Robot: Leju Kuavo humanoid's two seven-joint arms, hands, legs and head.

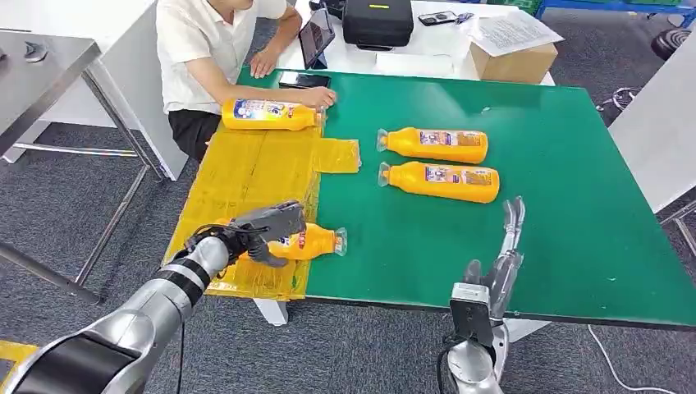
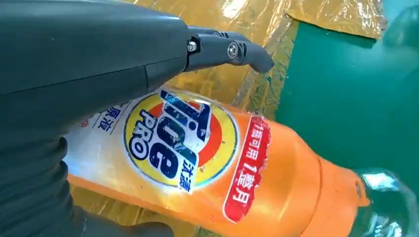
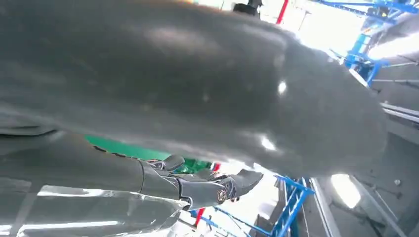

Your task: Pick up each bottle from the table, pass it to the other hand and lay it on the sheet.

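Note:
An orange detergent bottle lies on its side at the near edge of the yellow sheet, its clear cap end over the green table. My left hand arches over its body. In the left wrist view the bottle sits under straight fingers, with sheet showing between them and the bottle. My right hand stands at the table's front edge, fingers spread upward, holding nothing. Two more orange bottles lie side by side mid-table.
A third bottle lies at the sheet's far end, a seated person's hand on its neck. A phone, tablet, black case and cardboard box sit beyond. A metal table stands at the left.

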